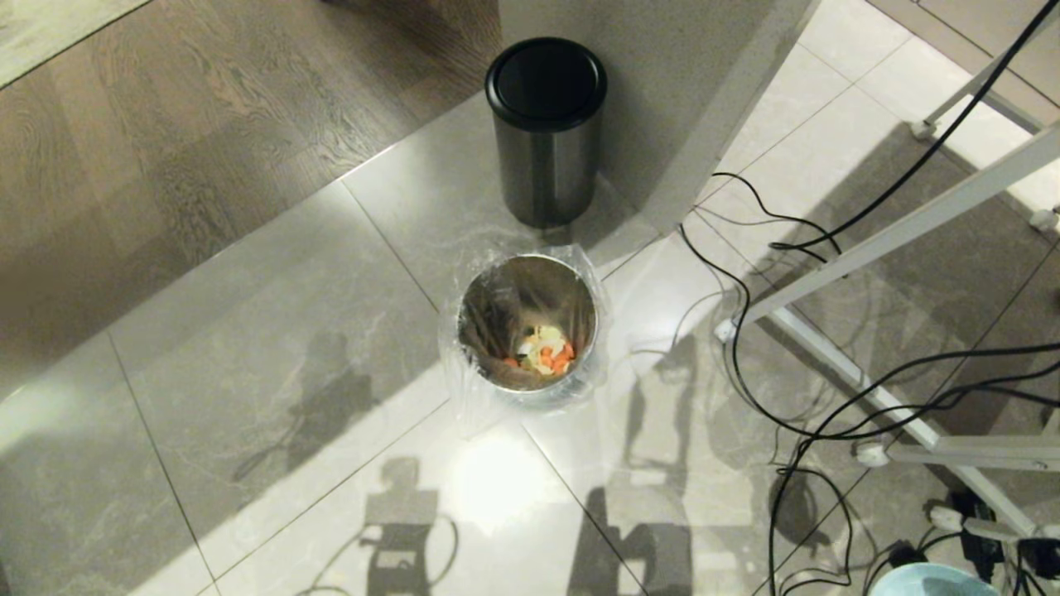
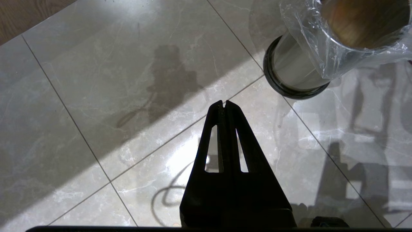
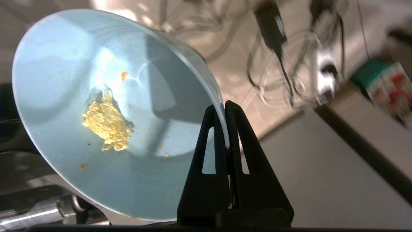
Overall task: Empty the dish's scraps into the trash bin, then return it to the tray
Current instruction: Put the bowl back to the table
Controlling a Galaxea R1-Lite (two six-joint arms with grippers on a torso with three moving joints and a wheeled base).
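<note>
The tipping step is judged done: orange and pale yellow scraps (image 1: 545,351) lie in the small shiny steel bin with the clear liner (image 1: 530,285), so carrying to the tray, unseen here, comes next. The right wrist view shows the small round light-blue dish (image 3: 64,64), at the head view's near right edge, pinched at its rim by the right end effector (image 3: 224,108) with a yellow clump (image 3: 107,124) stuck inside. The left end effector (image 2: 224,103) is pressed together over the tiled floor (image 2: 96,80).

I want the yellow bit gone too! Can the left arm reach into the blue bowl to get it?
Probably not now. The left gripper is shut, high over the floor beside the trash bin, while the right gripper pinches the dish elsewhere.
</note>
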